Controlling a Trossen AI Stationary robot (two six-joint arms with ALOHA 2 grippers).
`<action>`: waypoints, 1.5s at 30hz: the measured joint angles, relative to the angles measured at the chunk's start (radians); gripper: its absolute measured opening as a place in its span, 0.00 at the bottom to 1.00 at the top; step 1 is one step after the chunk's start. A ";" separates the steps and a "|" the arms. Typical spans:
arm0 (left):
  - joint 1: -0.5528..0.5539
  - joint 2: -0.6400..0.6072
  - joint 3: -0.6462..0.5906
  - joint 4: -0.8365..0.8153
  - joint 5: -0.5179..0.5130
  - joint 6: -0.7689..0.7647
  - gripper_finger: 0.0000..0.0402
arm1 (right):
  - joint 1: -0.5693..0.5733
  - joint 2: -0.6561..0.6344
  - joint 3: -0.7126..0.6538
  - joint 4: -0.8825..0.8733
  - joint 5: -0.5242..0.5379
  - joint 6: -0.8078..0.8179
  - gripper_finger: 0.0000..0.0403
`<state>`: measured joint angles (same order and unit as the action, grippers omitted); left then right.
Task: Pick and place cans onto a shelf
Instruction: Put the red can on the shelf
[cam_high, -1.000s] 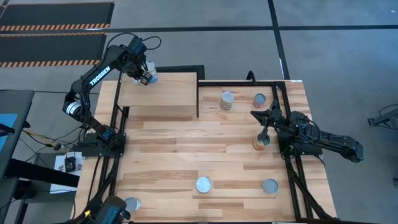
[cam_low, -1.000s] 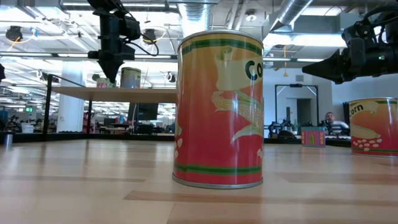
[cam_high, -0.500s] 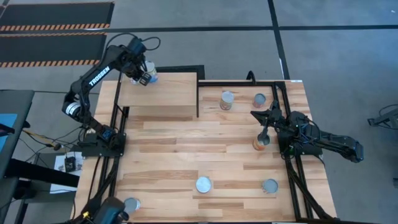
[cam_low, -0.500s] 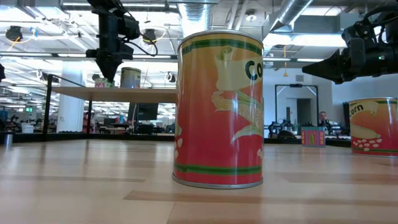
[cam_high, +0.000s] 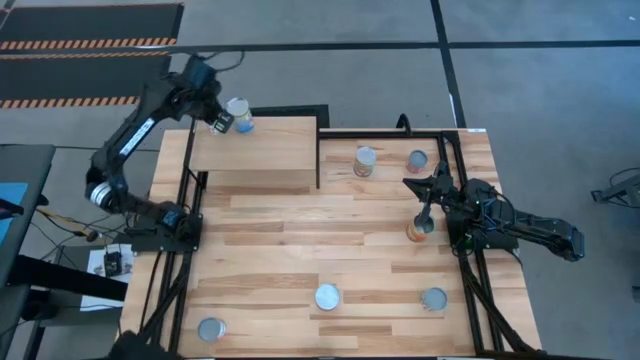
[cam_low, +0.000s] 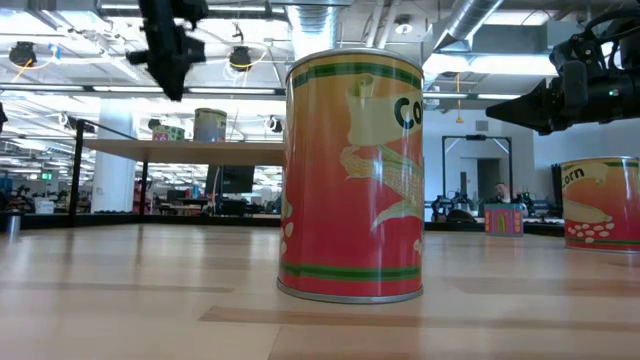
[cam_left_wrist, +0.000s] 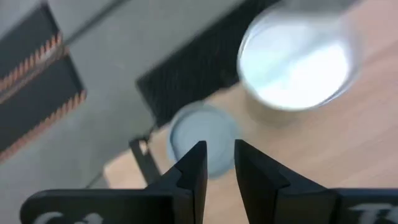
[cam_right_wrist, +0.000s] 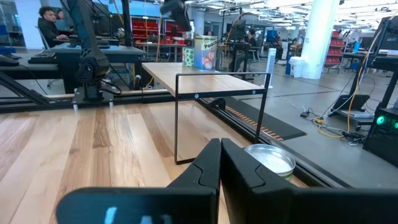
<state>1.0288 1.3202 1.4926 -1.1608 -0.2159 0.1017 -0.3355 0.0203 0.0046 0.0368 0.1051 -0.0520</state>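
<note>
We judge the chief risk to lie at the pale, smooth-topped raised wooden shelf (cam_high: 255, 150): the silver-topped, bluish-labelled tin (cam_high: 238, 113) stands at its far left corner, close to the edge, with a second small tin (cam_low: 168, 132) just beside it in the low view. The left gripper (cam_high: 215, 124) hangs just beside and above them; a sideways brush from its dark fingers (cam_left_wrist: 193, 171) could tip a tin off the rim. Those fingers stand a narrow gap apart and carry nothing. The wrist picture is blurred, so we cannot fix its clearance.

The planked wooden tabletop (cam_high: 300, 250) is varnished and level; round tins will roll freely if toppled. The right gripper (cam_high: 425, 222) hovers over the orange-red tin at the right side (cam_high: 417, 231), fingers pressed together, empty; descending so, it would strike the lid, not straddle it.

Five more shiny-lidded cylindrical tins stand well apart on the tabletop, among them the red corn-labelled tin (cam_low: 354, 176), whose glossy wall may slip in a light grip.
</note>
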 joint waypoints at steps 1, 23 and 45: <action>-0.007 -0.034 -0.014 0.028 0.015 0.002 0.17 | 0.000 0.000 0.000 0.000 0.000 0.000 0.08; -0.740 -0.880 -0.982 1.083 0.141 -0.070 0.00 | 0.000 0.000 0.000 0.000 0.000 0.000 0.08; -1.102 -0.889 -1.221 1.397 0.018 0.031 0.00 | 0.000 0.000 0.000 0.000 0.000 0.000 0.08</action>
<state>-0.0734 0.4316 0.2714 0.2357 -0.1978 0.1327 -0.3355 0.0204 0.0044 0.0372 0.1051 -0.0517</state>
